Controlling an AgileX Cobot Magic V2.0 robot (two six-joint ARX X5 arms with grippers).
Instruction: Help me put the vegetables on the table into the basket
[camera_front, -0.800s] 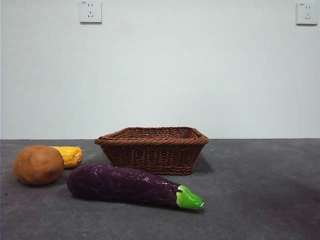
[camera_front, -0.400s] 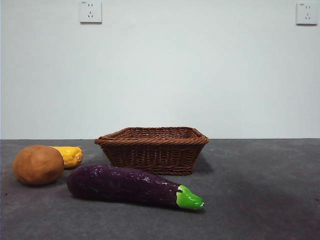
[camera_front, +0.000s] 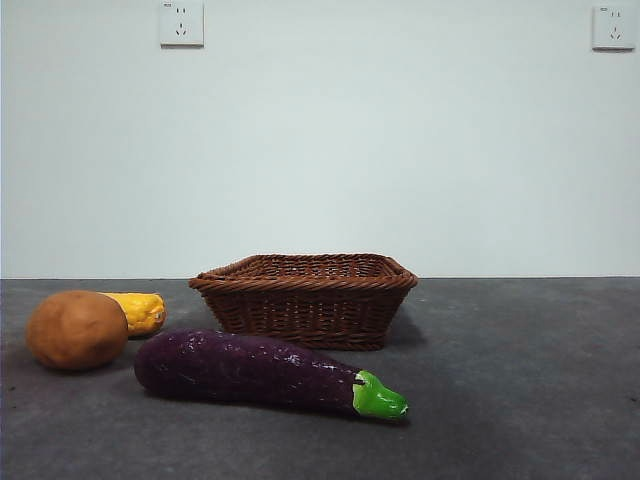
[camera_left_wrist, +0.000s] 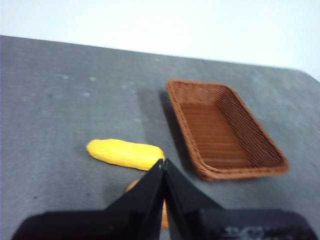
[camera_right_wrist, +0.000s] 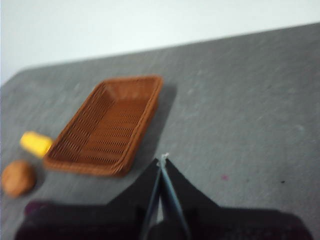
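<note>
The dark-purple eggplant (camera_front: 255, 371) with a green stem cap lies on the grey table (camera_front: 520, 400) in front of the wicker basket (camera_front: 303, 297). The brown potato (camera_front: 76, 329) and the yellow-orange piece (camera_front: 138, 311) sit at the left. The basket is empty in both wrist views (camera_left_wrist: 222, 130) (camera_right_wrist: 107, 125). My left gripper (camera_left_wrist: 163, 162) is shut, held above the yellow piece (camera_left_wrist: 125, 153) and the potato (camera_left_wrist: 134, 186), which its jaws mostly hide. My right gripper (camera_right_wrist: 162, 160) is shut, held above bare table beside the basket; the potato (camera_right_wrist: 17, 178) and yellow piece (camera_right_wrist: 36, 143) show beyond. Neither arm shows in the front view.
A white wall with two sockets (camera_front: 181, 23) (camera_front: 613, 27) stands behind the table. The table's far edge shows in both wrist views. Bare table lies to the right of the basket.
The vegetables and the basket have not moved. Only a faint shadow shifts on the table at the right.
</note>
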